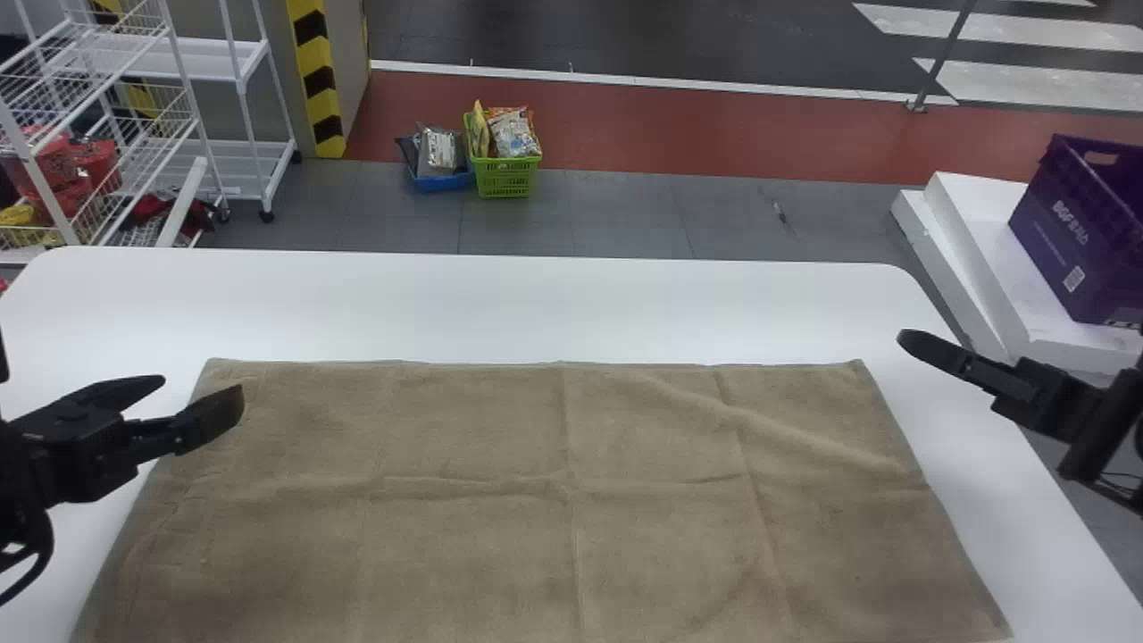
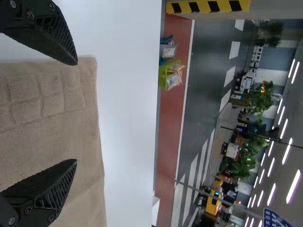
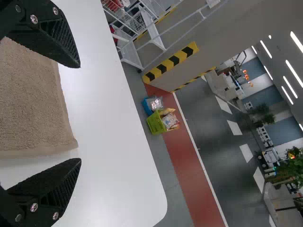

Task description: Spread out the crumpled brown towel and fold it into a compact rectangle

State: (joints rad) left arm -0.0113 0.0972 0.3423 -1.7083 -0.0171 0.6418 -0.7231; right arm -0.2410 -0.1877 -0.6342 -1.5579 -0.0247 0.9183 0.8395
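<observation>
We log the left gripper point(image 1: 204, 391) as wide, its two flat fingers well apart above the far left corner of the brown towel point(image 1: 661, 554). We log the right gripper point(image 1: 920, 344) as wide too, tips parted, at the far right corner; in its wrist view that corner points between the fingers. The towel itself lies spread on the white table point(image 1: 446, 304), broad and nearly flat, with crease lines crossing near its middle and a raised, slanting wrinkle toward the far right. Its far edge runs roughly parallel to the table's far edge, with a white strip between. Beyond the table, on the floor, we note two small containers side by side: a green basket point(image 1: 505, 179), heaped above its rim with snack packets point(image 1: 515, 132), and a blue container point(image 1: 444, 184) at its left, holding a silvery packet point(image 1: 439, 150) and something darker. To the right, a purple crate point(image 1: 1067, 232) stands on white blocks point(image 1: 982, 192); we cannot tell its contents. To the far left we record a white wire rack point(image 1: 192, 58) with basket-like tiers; its lower ones hold red items point(image 1: 94, 161) and a yellow one point(image 1: 18, 214), too partly hidden to identify. A pillar with a yellow-and-black striped edge point(image 1: 314, 71) stands just behind the rack.
</observation>
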